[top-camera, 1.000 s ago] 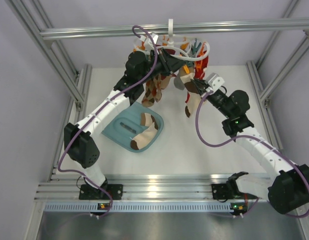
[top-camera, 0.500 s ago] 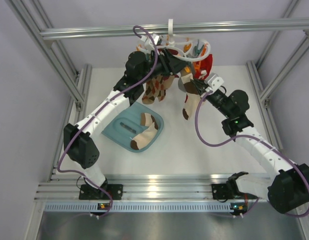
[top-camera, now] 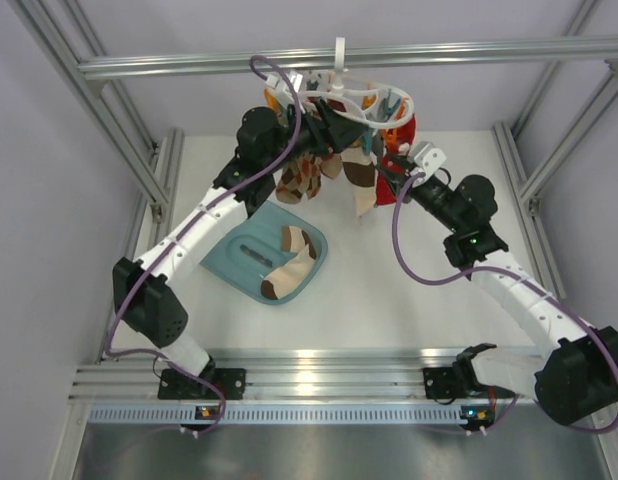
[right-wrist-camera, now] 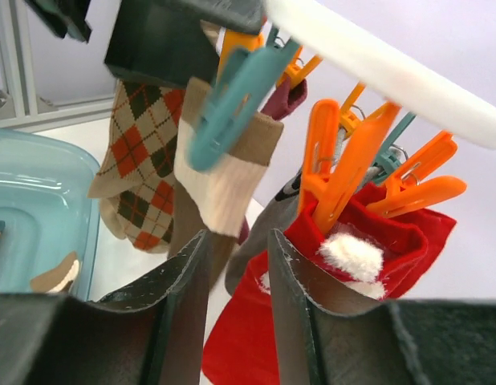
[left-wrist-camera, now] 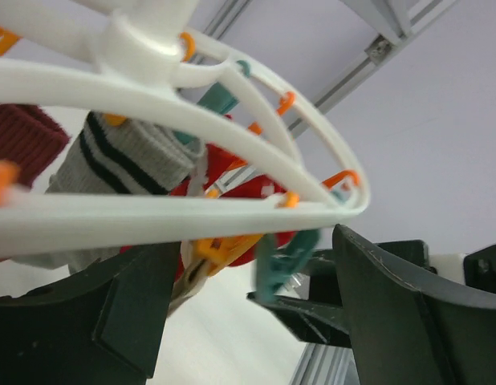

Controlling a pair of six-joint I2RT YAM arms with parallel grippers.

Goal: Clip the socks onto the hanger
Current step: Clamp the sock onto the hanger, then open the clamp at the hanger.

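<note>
The white hanger (top-camera: 341,92) hangs from the top bar, crowded with orange and teal pegs. One cream-and-tan sock (top-camera: 362,188) dangles from it, its ribbed cuff (right-wrist-camera: 224,188) pinched by an orange peg (right-wrist-camera: 232,100). My right gripper (right-wrist-camera: 238,309) stands open just below that cuff, with nothing between its fingers. My left gripper (left-wrist-camera: 256,309) is open wide under the hanger ring (left-wrist-camera: 192,212). A teal peg (left-wrist-camera: 284,257) and an orange peg (left-wrist-camera: 224,249) hang between its fingers. Another cream-and-tan sock (top-camera: 292,262) lies in the teal tray (top-camera: 229,262).
Brown argyle socks (right-wrist-camera: 140,160), a red sock (right-wrist-camera: 352,265) and a grey striped sock (left-wrist-camera: 128,160) also hang from the hanger, close around both grippers. The aluminium frame bar (top-camera: 189,63) runs across above. Frame posts stand at both sides of the table.
Both grippers have opened. The left one let go of the peg and the right one released the cream sock, which now hangs from the orange peg. The hanger and left arm shifted slightly left.
</note>
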